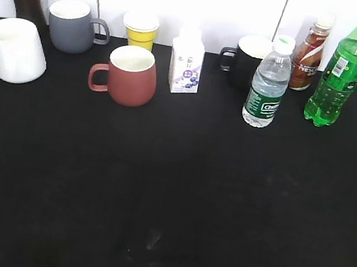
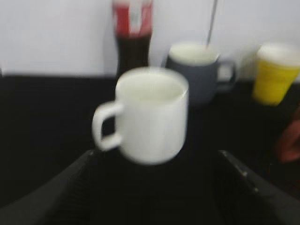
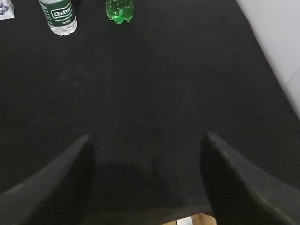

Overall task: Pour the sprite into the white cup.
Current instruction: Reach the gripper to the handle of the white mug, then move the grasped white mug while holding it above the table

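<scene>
Grey mug point(image 2: 199, 70) and cola bottle point(image 2: 132, 33) behind white cup point(image 2: 150, 115), at 12 o'clock of wide-open, empty left gripper point(image 2: 154, 187); right gripper point(image 3: 147, 183) likewise open, sprite point(image 3: 119, 9) far at 12.

Both the left gripper point(image 2: 154, 187) and right gripper point(image 3: 146, 183) have broad, matte black fingers with finely ribbed inner faces.

White cup point(image 1: 15, 49) far left; sprite point(image 1: 342, 71) far right.
</scene>
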Controlling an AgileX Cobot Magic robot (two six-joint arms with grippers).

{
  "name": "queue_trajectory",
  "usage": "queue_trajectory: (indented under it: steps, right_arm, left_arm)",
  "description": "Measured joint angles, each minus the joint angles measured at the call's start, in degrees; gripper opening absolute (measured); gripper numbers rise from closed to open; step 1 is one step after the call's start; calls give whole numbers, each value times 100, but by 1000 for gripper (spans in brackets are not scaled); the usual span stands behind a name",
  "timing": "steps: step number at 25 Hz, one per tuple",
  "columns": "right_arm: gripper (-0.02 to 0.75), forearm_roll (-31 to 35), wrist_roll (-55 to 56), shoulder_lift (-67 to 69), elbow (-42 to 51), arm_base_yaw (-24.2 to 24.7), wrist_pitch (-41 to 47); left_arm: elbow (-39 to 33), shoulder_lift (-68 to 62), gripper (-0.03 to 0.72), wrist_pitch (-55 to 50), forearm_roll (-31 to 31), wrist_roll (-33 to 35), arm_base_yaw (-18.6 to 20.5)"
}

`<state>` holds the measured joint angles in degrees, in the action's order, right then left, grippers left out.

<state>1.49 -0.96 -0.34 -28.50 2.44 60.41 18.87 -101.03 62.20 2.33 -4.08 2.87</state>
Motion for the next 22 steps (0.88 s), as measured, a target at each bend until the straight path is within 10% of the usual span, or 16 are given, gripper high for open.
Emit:
queue_trajectory:
  steps: [6, 17, 22]
  right_arm:
    - [525, 0, -6, 0, 0, 0, 0]
    - [524, 0, 0, 0, 0, 0, 0]
    - [524, 0, -1, -11, 0, 0, 0]
  left_arm:
    - [1500, -1257, 554, -114, 263, 11, 806]
    - [3640, -2808, 442, -962, 431, 11, 835]
    - [4544, -3212, 83, -1310, 782, 11, 835]
